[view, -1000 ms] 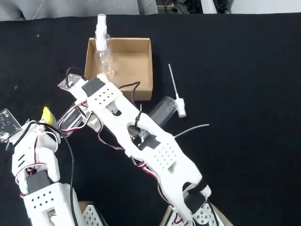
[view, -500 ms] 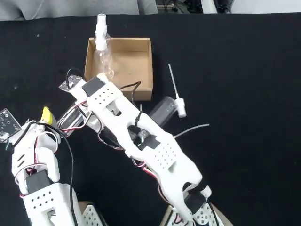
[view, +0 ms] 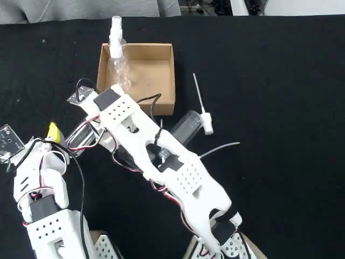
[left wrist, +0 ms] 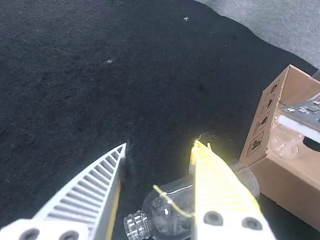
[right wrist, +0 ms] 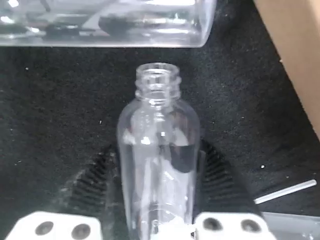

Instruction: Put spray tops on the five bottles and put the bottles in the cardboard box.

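High view: one capped bottle [view: 117, 65] in box [view: 153, 75], loose spray tops [view: 207, 123].

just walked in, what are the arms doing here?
It's a bottle-capping job, with most of it left to do. The right gripper is closed around an uncapped bottle near the cardboard box. The left gripper hangs open over another uncapped bottle lying on the table. One capped bottle stands in the box, and loose spray tops lie on the table beside it.
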You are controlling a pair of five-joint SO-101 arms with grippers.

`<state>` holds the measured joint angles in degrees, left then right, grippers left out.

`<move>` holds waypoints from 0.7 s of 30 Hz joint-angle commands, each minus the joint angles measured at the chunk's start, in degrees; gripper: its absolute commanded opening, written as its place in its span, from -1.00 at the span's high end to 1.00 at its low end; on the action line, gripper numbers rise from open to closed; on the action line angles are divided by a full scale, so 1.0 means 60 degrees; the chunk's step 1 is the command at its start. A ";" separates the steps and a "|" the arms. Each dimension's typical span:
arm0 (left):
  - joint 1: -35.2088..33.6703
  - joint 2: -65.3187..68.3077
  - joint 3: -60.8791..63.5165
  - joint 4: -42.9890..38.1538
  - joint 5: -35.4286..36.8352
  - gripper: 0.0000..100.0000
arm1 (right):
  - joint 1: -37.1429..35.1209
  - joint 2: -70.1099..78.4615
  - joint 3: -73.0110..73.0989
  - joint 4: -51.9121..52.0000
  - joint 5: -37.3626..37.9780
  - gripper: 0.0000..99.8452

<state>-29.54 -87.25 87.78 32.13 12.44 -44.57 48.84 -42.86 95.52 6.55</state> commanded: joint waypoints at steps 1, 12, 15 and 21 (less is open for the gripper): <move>-0.0022 -0.0103 -0.0125 -0.0176 0.0029 0.62 | -0.0161 -0.0168 -0.0520 0.0059 -0.0073 0.65; -0.0022 -0.0103 -0.0125 -0.0176 0.0029 0.62 | -0.0161 -0.0154 -0.0432 -0.0044 -0.0117 0.64; -0.0022 -0.0103 -0.0125 -0.0176 0.0029 0.62 | -0.0161 -0.0154 -0.0432 -0.0029 -0.0117 0.63; -0.0022 -0.0103 -0.0125 -0.0176 0.0029 0.62 | -0.0161 -0.0154 -0.0432 -0.0015 -0.0117 0.51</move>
<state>-29.54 -87.25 87.78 32.13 12.44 -44.66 48.84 -42.86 95.52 6.37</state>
